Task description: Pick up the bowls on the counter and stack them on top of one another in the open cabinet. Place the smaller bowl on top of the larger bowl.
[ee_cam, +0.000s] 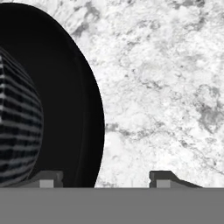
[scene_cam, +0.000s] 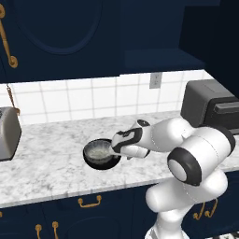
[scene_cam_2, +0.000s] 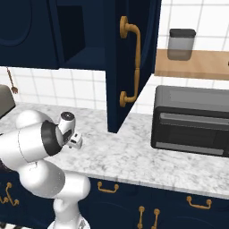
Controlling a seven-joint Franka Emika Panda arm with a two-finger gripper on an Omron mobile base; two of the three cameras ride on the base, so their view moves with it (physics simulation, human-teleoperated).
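Across the left base view you are seeing the counter carrying the larger bowl, while the open cabinet is hanging above and to the right. Inside that black bowl the smaller bowl is sitting, its pale speckled inside facing up. At the black bowl's right rim your gripper is reaching in with its jaws parted, the rim lying between the fingertips without being clamped.

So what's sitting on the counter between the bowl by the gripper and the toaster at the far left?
Nothing: in the left base view the counter is bare marble from the black bowl across to the toaster.
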